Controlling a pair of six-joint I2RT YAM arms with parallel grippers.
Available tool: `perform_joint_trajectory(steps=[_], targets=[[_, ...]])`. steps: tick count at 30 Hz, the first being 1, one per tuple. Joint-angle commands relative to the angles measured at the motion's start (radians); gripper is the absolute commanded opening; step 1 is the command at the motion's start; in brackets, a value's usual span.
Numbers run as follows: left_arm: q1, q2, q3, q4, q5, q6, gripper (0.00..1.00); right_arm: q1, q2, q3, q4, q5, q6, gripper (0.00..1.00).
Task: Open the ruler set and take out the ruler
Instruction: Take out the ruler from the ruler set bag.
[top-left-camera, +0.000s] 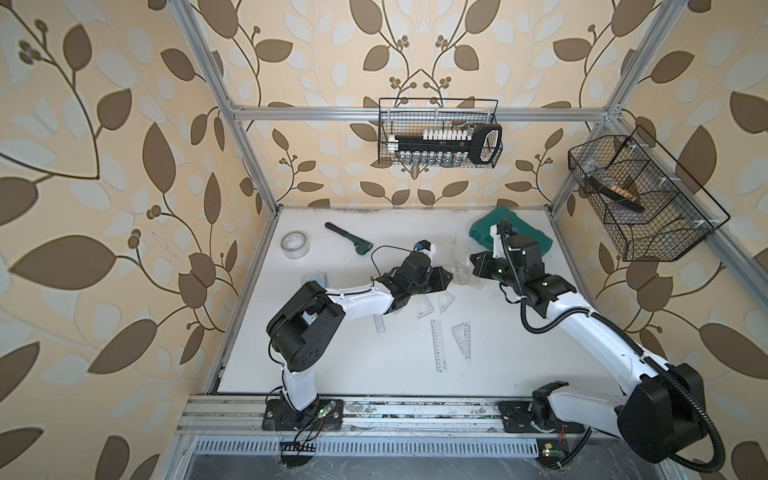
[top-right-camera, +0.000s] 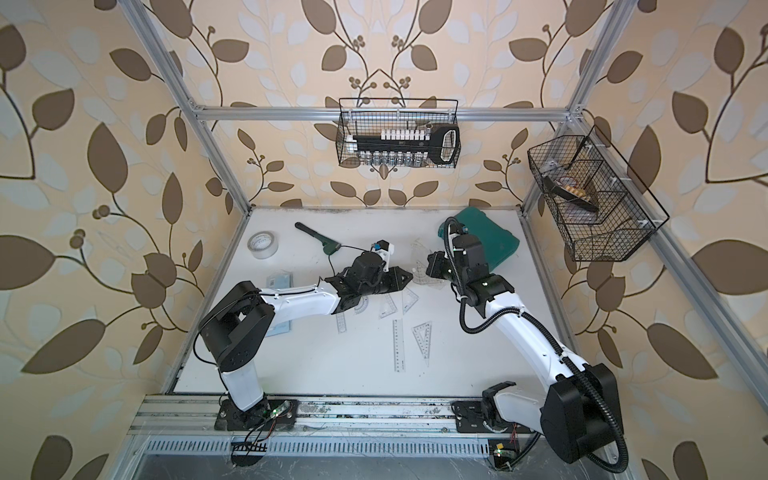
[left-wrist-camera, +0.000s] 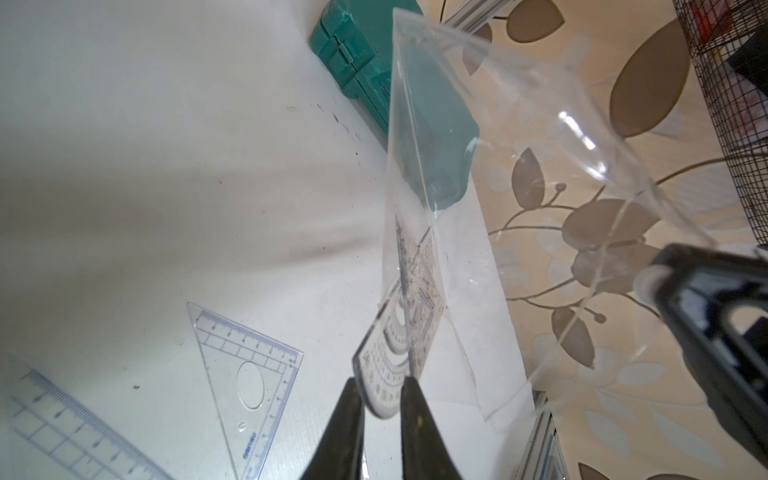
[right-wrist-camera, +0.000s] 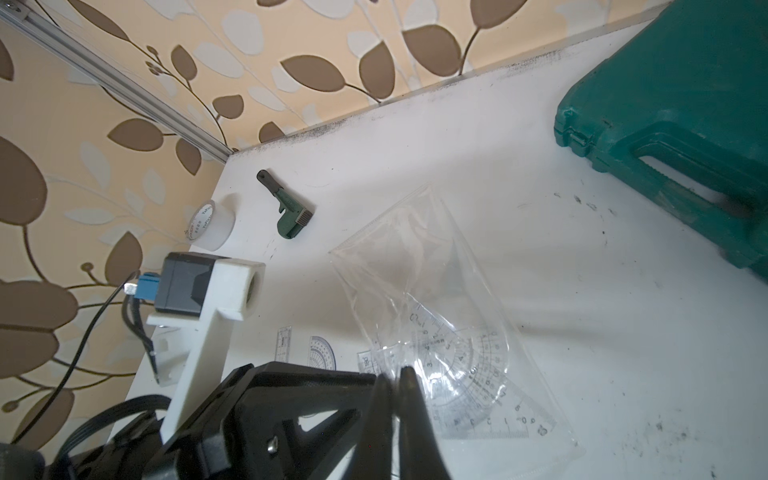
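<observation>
Where the grippers meet: above the middle of the white table (top-left-camera: 353, 365), tips close together, with the clear ruler set pouch (top-left-camera: 462, 266) between them.
Left gripper (left-wrist-camera: 381, 383): closing on the rounded edge of a protractor (left-wrist-camera: 388, 365) at the pouch; whether plastic film lies between pads and protractor cannot be told.
Right gripper (right-wrist-camera: 395, 374): pinched tight on the pouch's film.
Pouch contents: in the right wrist view the protractor and a triangle ruler (right-wrist-camera: 498, 424) show through the plastic.
Loose on the table: a straight ruler (top-left-camera: 437, 345) and a set square (top-left-camera: 463, 338) side by side, nearer the arm bases.
Far side: a teal tool case (top-left-camera: 484, 226) behind the right arm, a pipe wrench (top-left-camera: 347, 237), and a tape roll (top-left-camera: 295, 245).
</observation>
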Motion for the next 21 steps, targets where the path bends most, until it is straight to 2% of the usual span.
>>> perform_joint_trajectory(steps=[1,6,16,21], targets=[[-0.009,-0.001,0.014,0.065,-0.008,0.015,0.18,0.006,-0.017,0.025,0.002,-0.010,0.002,0.00],[-0.011,0.003,0.017,0.078,-0.010,0.018,0.16,0.006,-0.015,0.021,0.003,-0.012,0.001,0.00],[-0.013,-0.008,0.017,0.080,0.001,0.026,0.04,0.006,-0.001,0.019,0.008,-0.008,-0.001,0.00],[-0.014,-0.039,0.019,0.049,-0.002,0.035,0.02,0.005,0.015,0.011,0.021,-0.009,0.001,0.00]])
